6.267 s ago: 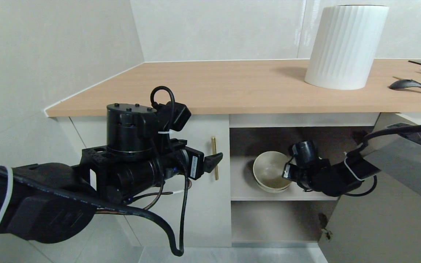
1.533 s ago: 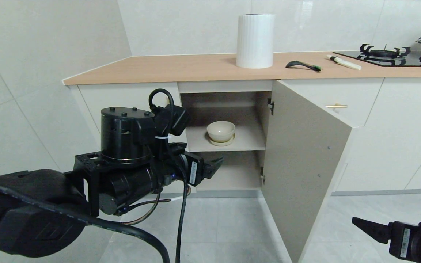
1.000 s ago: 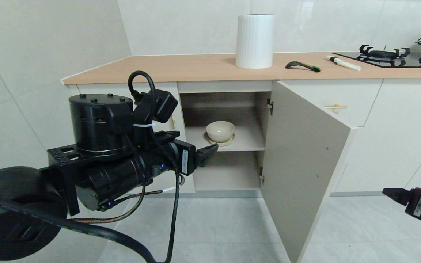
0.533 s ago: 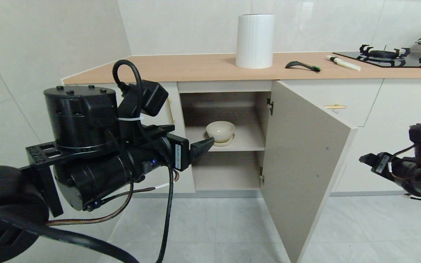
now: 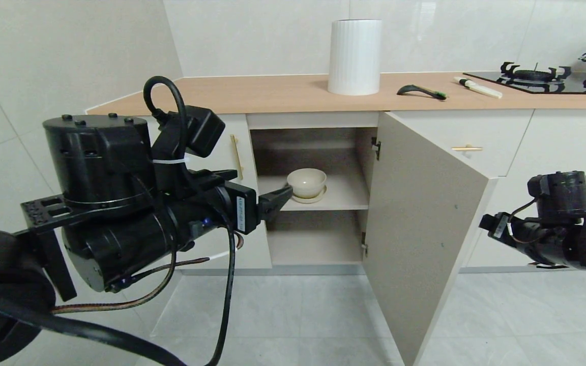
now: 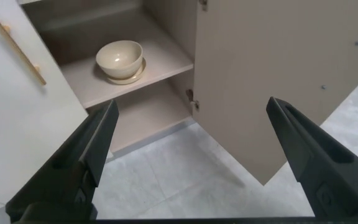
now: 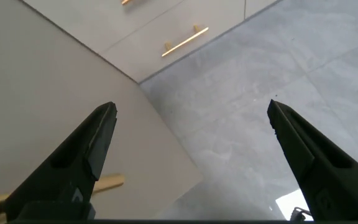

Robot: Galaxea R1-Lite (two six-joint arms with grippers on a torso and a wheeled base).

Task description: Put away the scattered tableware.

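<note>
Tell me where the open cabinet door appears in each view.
Head view: the open cabinet door, right of the bowl on the shelf.
Left wrist view: the door, next to the bowl's shelf.
Right wrist view: the door, a pale panel meeting the floor.
Shared landmark: the grey floor.

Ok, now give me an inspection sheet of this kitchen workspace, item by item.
Surface: wooden countertop, with loose utensils lying on it.
Job's things: bowl sitting on a plate on the upper shelf of the open cupboard; dark ladle and pale-handled utensil lying on the countertop.
Clutter: tall white ribbed cylinder standing on the countertop.
Grippers: left gripper jaws open, empty, facing the cupboard; right gripper jaws open, empty, on the outer side of the door.
Cables: black cable looping over the left wrist.
Surroundings: cupboard door swung open; gas hob far right; tiled floor.
</note>
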